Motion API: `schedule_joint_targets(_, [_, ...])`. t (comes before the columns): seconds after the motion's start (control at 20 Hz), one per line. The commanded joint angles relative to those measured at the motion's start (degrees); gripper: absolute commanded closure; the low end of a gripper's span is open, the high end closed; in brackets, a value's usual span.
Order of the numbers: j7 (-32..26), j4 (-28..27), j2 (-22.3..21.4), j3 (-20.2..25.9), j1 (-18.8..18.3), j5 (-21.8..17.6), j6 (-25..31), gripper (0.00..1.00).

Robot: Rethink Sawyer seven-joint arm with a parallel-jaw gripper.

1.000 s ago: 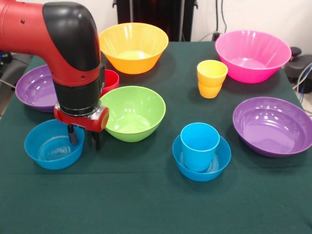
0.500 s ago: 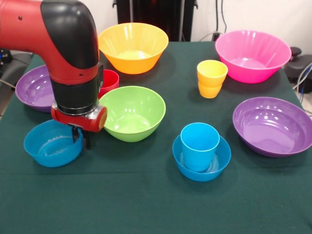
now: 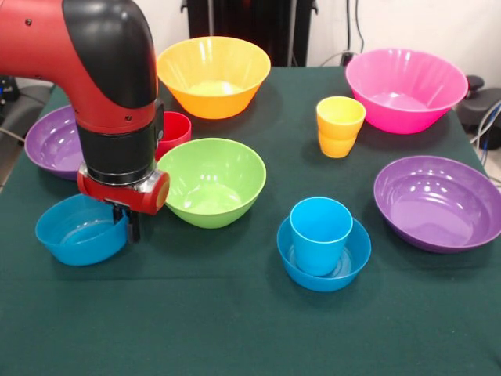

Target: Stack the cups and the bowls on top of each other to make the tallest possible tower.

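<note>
Front view: pincer [image 3: 127,223] clamps small blue bowl's [image 3: 78,233] rim.

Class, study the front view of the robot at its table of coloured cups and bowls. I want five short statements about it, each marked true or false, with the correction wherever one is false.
1. The blue cup stands inside a small blue bowl. True.
2. The gripper is shut on the rim of the other small blue bowl. True.
3. The yellow-orange cup sits inside the pink bowl. False: it stands on the table beside it.
4. The lime green bowl holds a cup. False: it is empty.
5. Both purple bowls lie on the same side. False: one purple bowl is right, the other left.
</note>
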Motion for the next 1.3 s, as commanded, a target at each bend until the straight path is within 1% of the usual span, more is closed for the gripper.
schedule_joint_targets(0.05, [-2.6,0.3,2.5,2.2,3.4,0.3,4.5,1.00])
schedule_joint_targets(0.15, [-2.2,1.0,1.4,1.7,4.0,0.5,5.5,1.00])
schedule_joint_targets(0.35, [-1.3,2.3,-1.3,0.7,5.4,1.6,9.6,1.00])
schedule_joint_targets(0.6, [-0.9,1.1,-3.6,-0.8,7.4,3.0,17.1,1.00])
schedule_joint_targets(0.7, [-0.6,0.3,-3.8,-1.5,8.2,3.3,19.6,1.00])
schedule_joint_targets(0.85, [-0.6,0.7,-4.3,-2.2,9.1,2.9,20.7,1.00])
schedule_joint_targets(1.0, [-1.9,-1.2,-4.6,-3.1,10.3,2.0,24.8,1.00])
schedule_joint_targets(1.1, [-2.6,-1.5,-5.1,-3.5,10.7,1.6,26.7,1.00])
schedule_joint_targets(1.3, [-3.4,-2.2,-5.6,-3.6,11.2,1.0,28.4,1.00])
